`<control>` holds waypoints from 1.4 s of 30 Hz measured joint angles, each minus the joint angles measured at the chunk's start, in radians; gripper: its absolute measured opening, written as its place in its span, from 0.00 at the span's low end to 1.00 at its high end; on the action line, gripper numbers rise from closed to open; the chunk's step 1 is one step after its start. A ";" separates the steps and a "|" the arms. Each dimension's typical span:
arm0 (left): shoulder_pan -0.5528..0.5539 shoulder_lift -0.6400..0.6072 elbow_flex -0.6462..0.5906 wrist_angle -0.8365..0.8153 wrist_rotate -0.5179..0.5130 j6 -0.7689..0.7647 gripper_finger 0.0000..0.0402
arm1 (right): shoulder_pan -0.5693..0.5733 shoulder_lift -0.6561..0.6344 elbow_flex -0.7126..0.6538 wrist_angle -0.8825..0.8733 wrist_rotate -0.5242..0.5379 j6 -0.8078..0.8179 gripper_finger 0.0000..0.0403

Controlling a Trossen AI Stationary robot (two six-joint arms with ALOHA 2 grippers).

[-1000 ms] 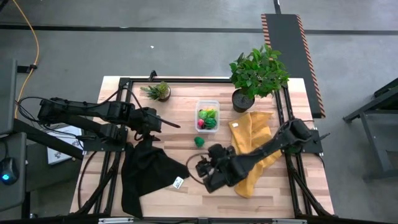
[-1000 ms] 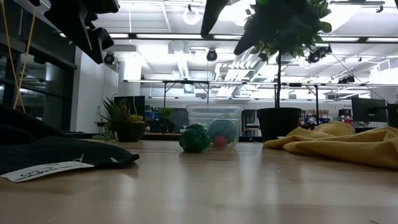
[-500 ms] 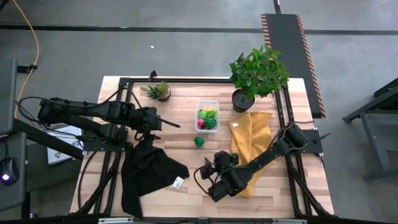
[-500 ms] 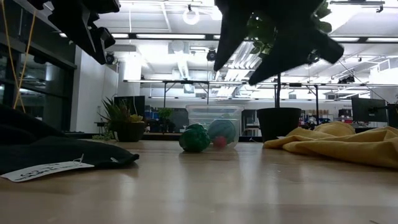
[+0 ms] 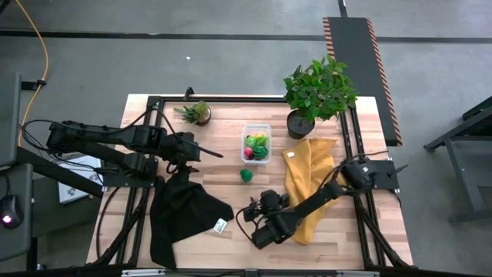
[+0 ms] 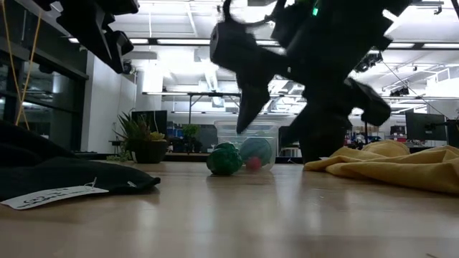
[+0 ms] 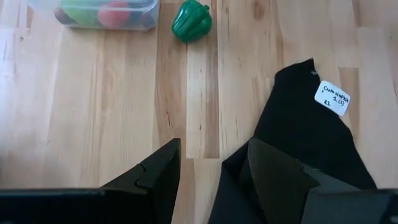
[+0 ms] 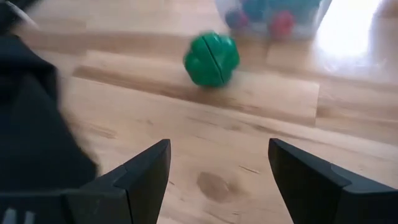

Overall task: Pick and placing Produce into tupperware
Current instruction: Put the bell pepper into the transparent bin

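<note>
Our right hand [image 5: 257,223] is open wide and holds nothing, and the green toy pepper [image 8: 211,59] sits on the desk [image 5: 231,185] straight ahead of it, just in front of the tupperware [image 5: 256,143]. We think the pepper is light, hard and round, so it may roll; we should pinch its middle. Our left hand [image 7: 208,165] waits open by the black cloth [image 7: 311,137].
</note>
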 joint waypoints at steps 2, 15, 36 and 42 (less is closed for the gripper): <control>0.000 0.000 0.000 0.007 0.000 0.000 0.44 | -0.009 0.008 0.000 0.001 -0.043 0.000 0.65; 0.000 0.000 0.000 0.007 0.000 -0.004 0.44 | -0.074 0.005 0.002 0.022 -0.286 -0.006 0.65; 0.000 0.000 0.000 0.003 0.000 0.021 0.44 | 0.026 -0.029 0.004 0.056 0.192 -0.004 0.65; 0.000 0.000 0.000 0.004 0.000 0.027 0.44 | 0.050 -0.009 0.002 0.045 0.245 -0.092 0.65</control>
